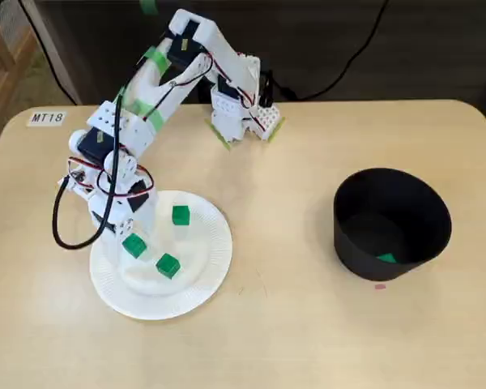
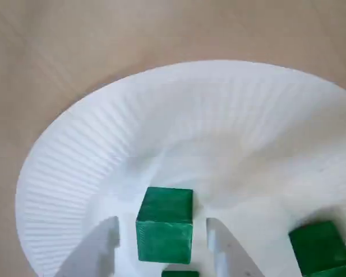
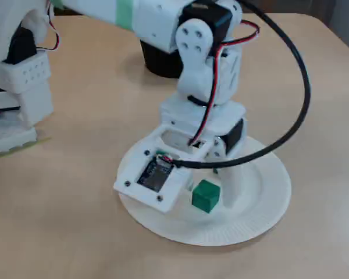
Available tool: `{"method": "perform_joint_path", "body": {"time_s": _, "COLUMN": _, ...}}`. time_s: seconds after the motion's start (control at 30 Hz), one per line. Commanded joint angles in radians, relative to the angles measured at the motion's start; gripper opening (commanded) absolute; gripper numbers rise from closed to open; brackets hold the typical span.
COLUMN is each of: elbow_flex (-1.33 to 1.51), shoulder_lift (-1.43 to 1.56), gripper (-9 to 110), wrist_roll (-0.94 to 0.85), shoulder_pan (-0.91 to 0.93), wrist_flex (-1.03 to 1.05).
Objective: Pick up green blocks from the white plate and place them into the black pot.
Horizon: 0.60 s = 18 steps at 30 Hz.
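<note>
Jaws astride green block (image 2: 164,225), neighbour (image 2: 320,248) beside

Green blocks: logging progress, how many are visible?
4. On the white plate: upper block, lower block, third block within the open claw; fourth block in the black pot, where others may hide.

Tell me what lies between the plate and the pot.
Nothing: only bare table separates the plate from the pot, as a fixed view shows.

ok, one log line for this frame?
phase: pre-grasp | gripper: open, straddling green block | white plate: two more blocks | black pot: one block inside
</note>
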Motion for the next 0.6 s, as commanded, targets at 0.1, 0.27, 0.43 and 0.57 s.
{"method": "perform_joint_path", "body": {"time_s": 0.1, "elbow_flex": -0.075, "shoulder_lift": -0.049, "gripper": -2, "wrist_roll": 0.0, "shoulder_pan": -0.017, "wrist_flex": -0.037}}
{"method": "perform_joint_path", "body": {"time_s": 0.27, "elbow_flex": -0.077, "shoulder_lift": -0.054, "gripper": -2, "wrist_roll": -0.029, "shoulder_pan": -0.028, "wrist_flex": -0.084}}
{"method": "perform_joint_path", "body": {"time_s": 0.43, "elbow_flex": -0.084, "shoulder_lift": 0.107, "gripper": -2, "wrist_roll": -0.029, "shoulder_pan": -0.064, "wrist_flex": -0.092}}
{"method": "perform_joint_path", "body": {"time_s": 0.57, "elbow_flex": -0.075, "shoulder_lift": 0.403, "gripper": -2, "wrist_roll": -0.02, "shoulder_pan": -0.161, "wrist_flex": -0.14}}
